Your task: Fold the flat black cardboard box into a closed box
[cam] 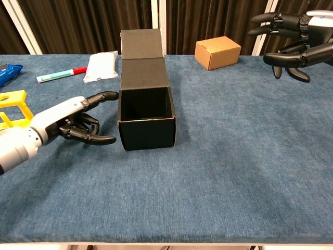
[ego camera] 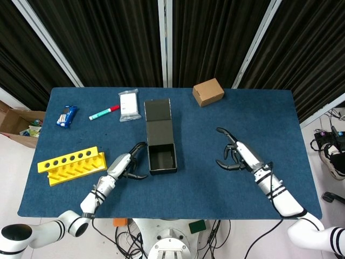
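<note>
The black cardboard box (ego camera: 162, 158) stands open-topped near the middle of the table, seen closer in the chest view as the same box (cam: 147, 119). Its lid flap (ego camera: 158, 115) lies back flat away from me, rising behind the box in the chest view as the lid flap (cam: 141, 46). My left hand (ego camera: 126, 166) sits at the box's left wall, with forefinger and thumb stretched toward it and the other fingers curled; the left hand (cam: 78, 122) holds nothing. My right hand (ego camera: 237, 154) is raised well to the right of the box, fingers apart and empty, showing top right as the right hand (cam: 296, 47).
A brown carton (ego camera: 208, 91) sits at the back right. A white packet (ego camera: 129, 104), a red-and-green marker (ego camera: 104, 112) and a blue snack pack (ego camera: 67, 115) lie at the back left. A yellow rack (ego camera: 71, 165) stands left of my left hand.
</note>
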